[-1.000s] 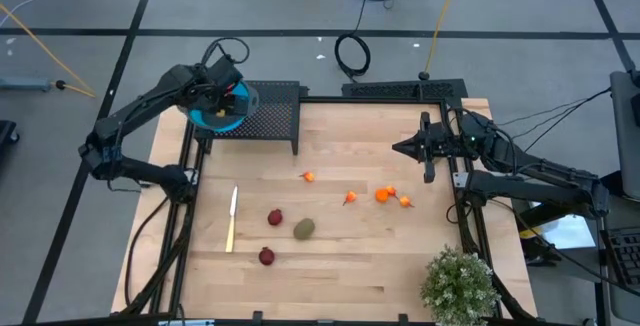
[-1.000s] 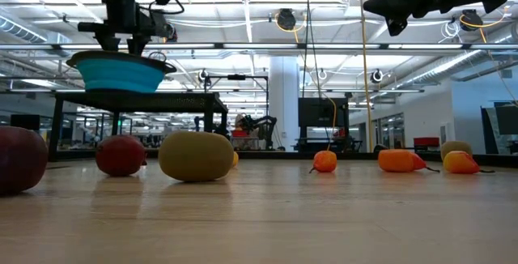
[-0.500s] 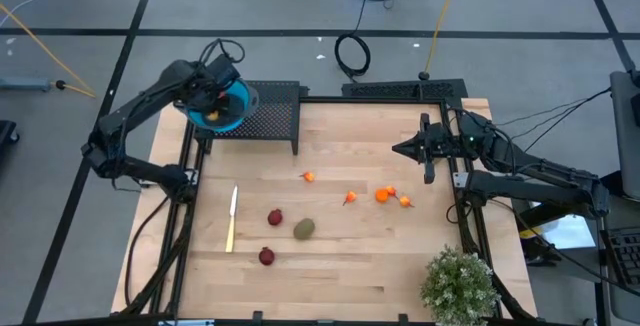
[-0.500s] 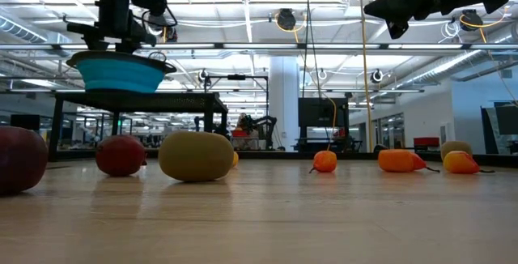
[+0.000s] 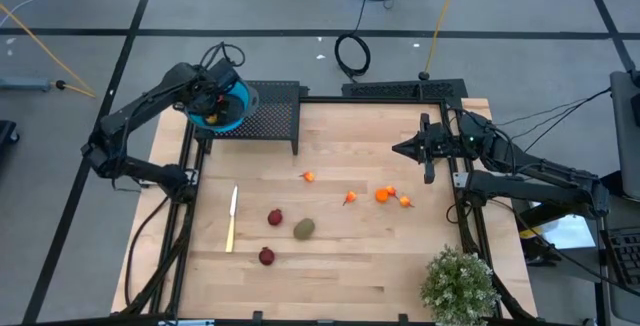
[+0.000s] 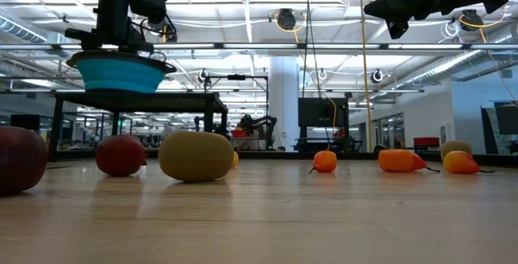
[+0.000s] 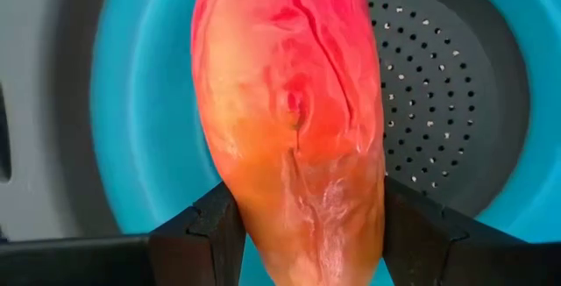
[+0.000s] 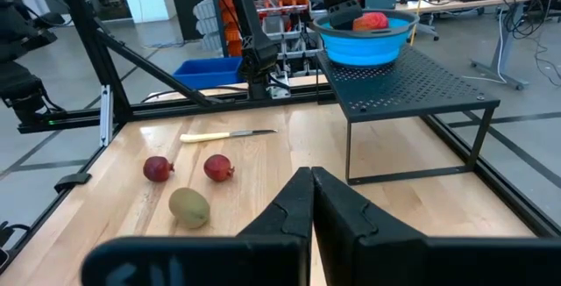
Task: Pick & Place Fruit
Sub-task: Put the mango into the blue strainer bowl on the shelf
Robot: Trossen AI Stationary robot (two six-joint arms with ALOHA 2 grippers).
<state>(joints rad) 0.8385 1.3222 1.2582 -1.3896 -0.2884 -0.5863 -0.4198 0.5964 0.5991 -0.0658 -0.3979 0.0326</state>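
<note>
Sitting on the black perforated stand [image 5: 272, 106] at the table's [image 5: 350, 266] far left corner: the blue bowl [image 5: 228, 114], raised there as the drop-off, apparently, so fruit is being carried up to it rather than slid.

Hovering directly over the bowl: the left gripper [image 5: 211, 101], clamped on the long red-orange fruit [image 7: 294, 119], fingers [image 7: 203, 233] pressing its two sides, holding it lengthwise above the bowl's floor, likely for release inside.

Waiting well right of the bowl, above the table's right edge: the right gripper [image 8: 309, 200], fingers pressed together, holding nothing, seemingly keeping out of the way.

Lying on the wood, well in front of the bowl: the pale knife [image 5: 232, 217], then a green oval fruit [image 5: 304, 228] and two dark red round fruits [image 5: 274, 217], not yet collected.

Scattered farther right of the bowl: small orange fruits [image 5: 383, 195].
</note>
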